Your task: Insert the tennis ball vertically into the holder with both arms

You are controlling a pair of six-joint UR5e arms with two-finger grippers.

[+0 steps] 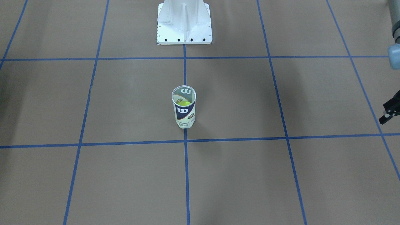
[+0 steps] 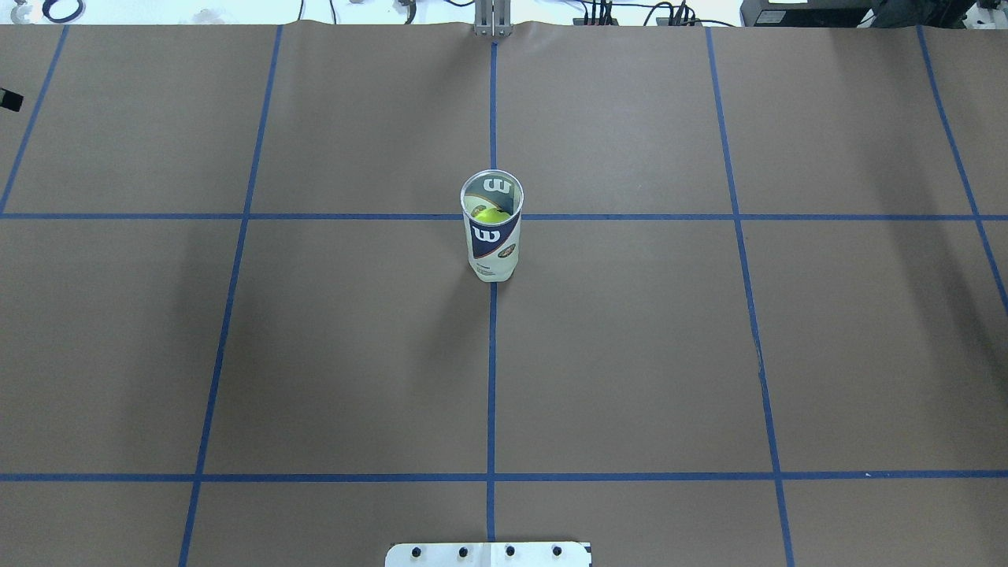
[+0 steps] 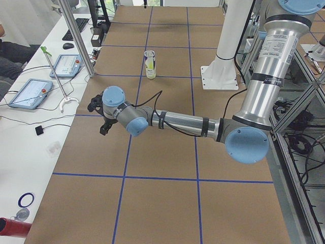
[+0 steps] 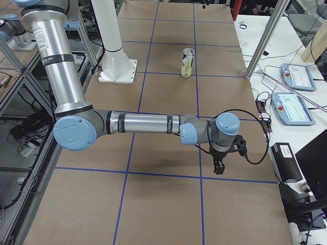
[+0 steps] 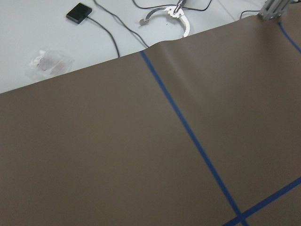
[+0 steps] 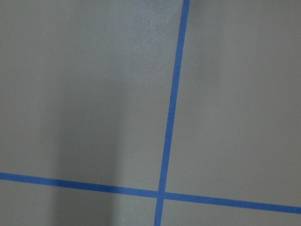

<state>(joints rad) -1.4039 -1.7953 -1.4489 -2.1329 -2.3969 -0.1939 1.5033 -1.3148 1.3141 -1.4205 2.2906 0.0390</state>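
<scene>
The holder (image 1: 185, 114) is a clear Wilson can with a navy and white label. It stands upright at the table's centre, on the middle tape line, and also shows in the overhead view (image 2: 494, 240). A yellow-green tennis ball (image 1: 185, 103) lies inside it, seen through the open top (image 2: 492, 214). My left gripper (image 1: 383, 112) is at the far table edge, away from the can, with its fingers apart and empty. My right gripper (image 4: 227, 158) shows only in the exterior left and right views, far from the can (image 4: 187, 63). It is open.
The white bolted base (image 1: 184, 28) stands behind the can. Blue tape lines grid the brown table. Side benches hold tablets (image 3: 30, 93) and cables. Metal posts (image 3: 76, 38) stand at the table edges.
</scene>
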